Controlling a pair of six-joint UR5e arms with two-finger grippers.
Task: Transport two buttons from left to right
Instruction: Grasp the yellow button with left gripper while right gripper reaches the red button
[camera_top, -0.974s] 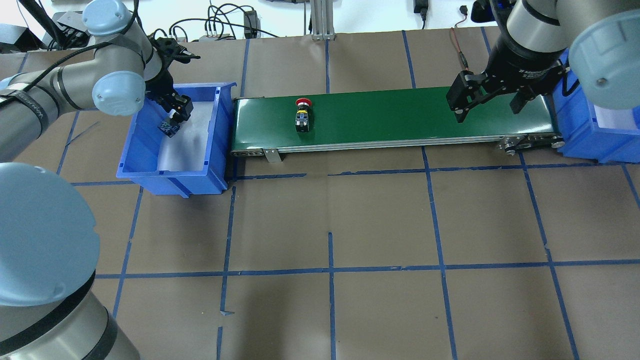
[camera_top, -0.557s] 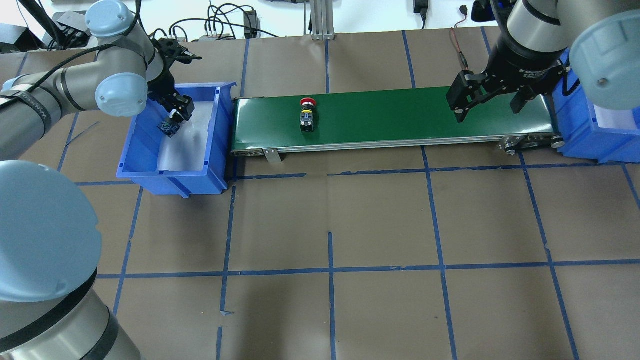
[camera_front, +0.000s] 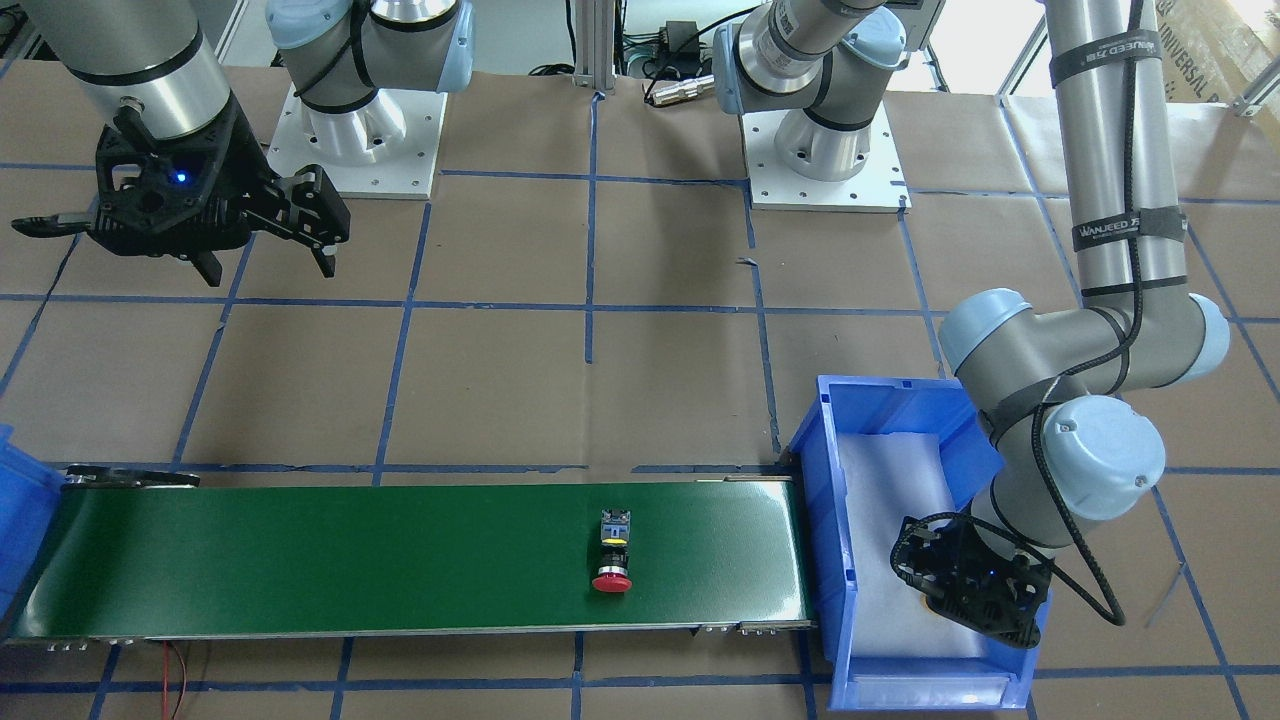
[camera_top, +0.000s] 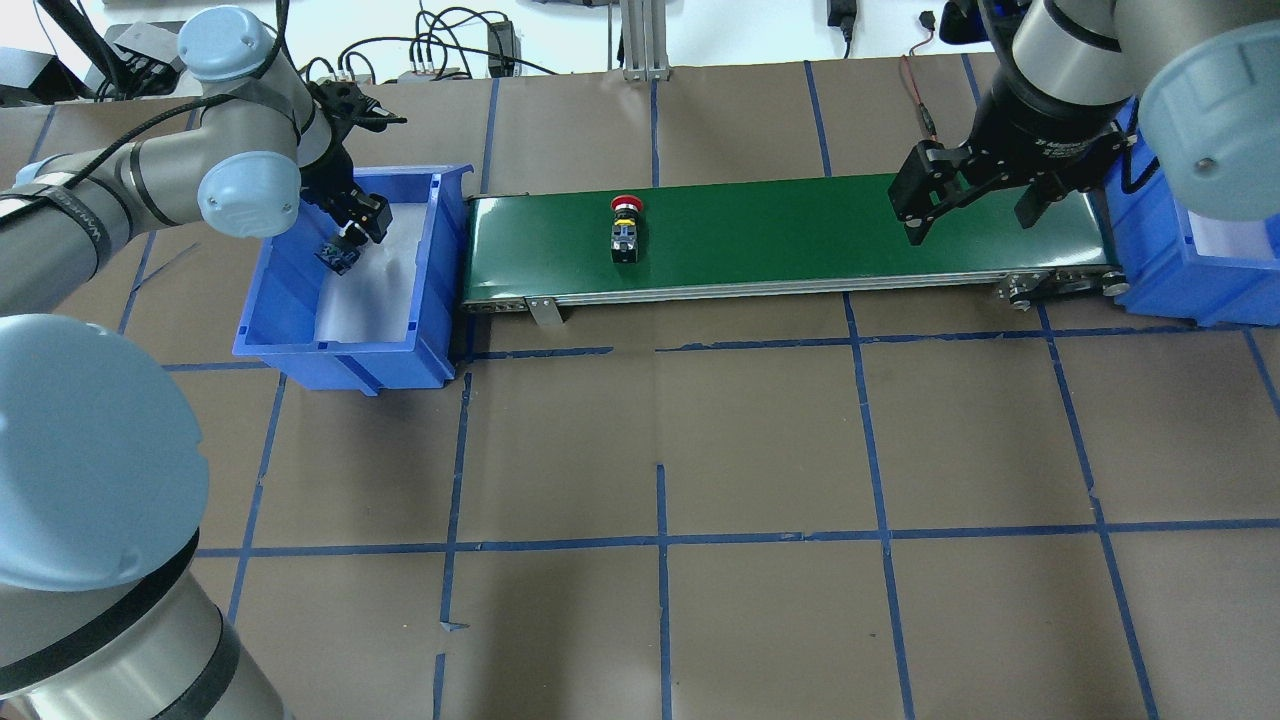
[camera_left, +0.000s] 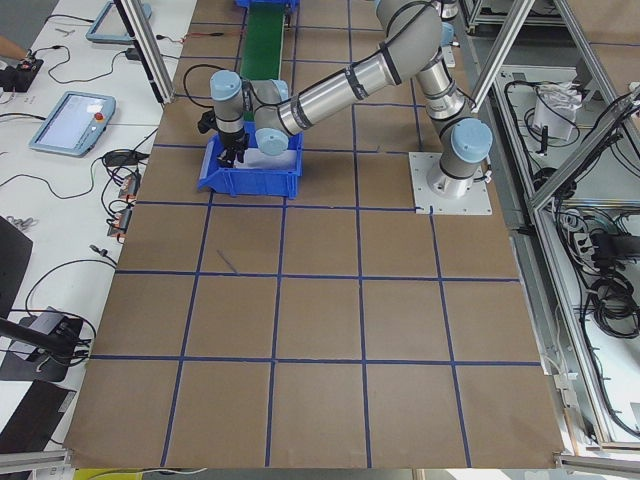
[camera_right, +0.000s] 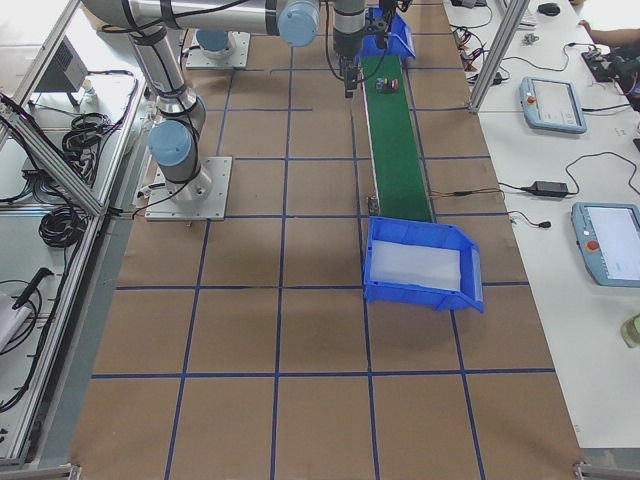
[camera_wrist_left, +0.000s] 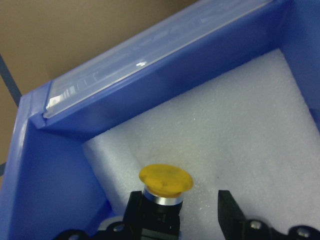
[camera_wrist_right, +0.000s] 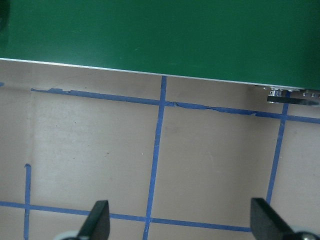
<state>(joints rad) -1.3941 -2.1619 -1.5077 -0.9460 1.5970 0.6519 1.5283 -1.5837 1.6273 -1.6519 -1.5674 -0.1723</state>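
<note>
A brown-paper surface (camera_top: 760, 440) crossed by blue tape lines (camera_top: 660, 540) carried a green conveyor belt (camera_top: 800, 225) with a blue bin at each end. The yellow-capped button (camera_wrist_left: 165, 181) sat in the left bin (camera_top: 262, 310), on its white foam lining (camera_wrist_left: 240, 130) and near the bin's left wall. The left gripper (camera_wrist_left: 180, 200) was down inside that bin with the button between its fingers (camera_wrist_left: 138, 210). They were released: one finger stood close against the button's body, and a strip of foam showed between the button and the other.

The red-capped button (camera_top: 626, 228) lay on its side on the belt, left of the belt's middle, its cap pointing to the far side. Well to the right, the right gripper (camera_top: 968, 225) hung above the paper on the near side, toward the belt's right end. Its fingers (camera_wrist_right: 100, 222) were wide apart and grasped nothing. The right bin (camera_top: 1165, 265) stood just past that end.
</note>
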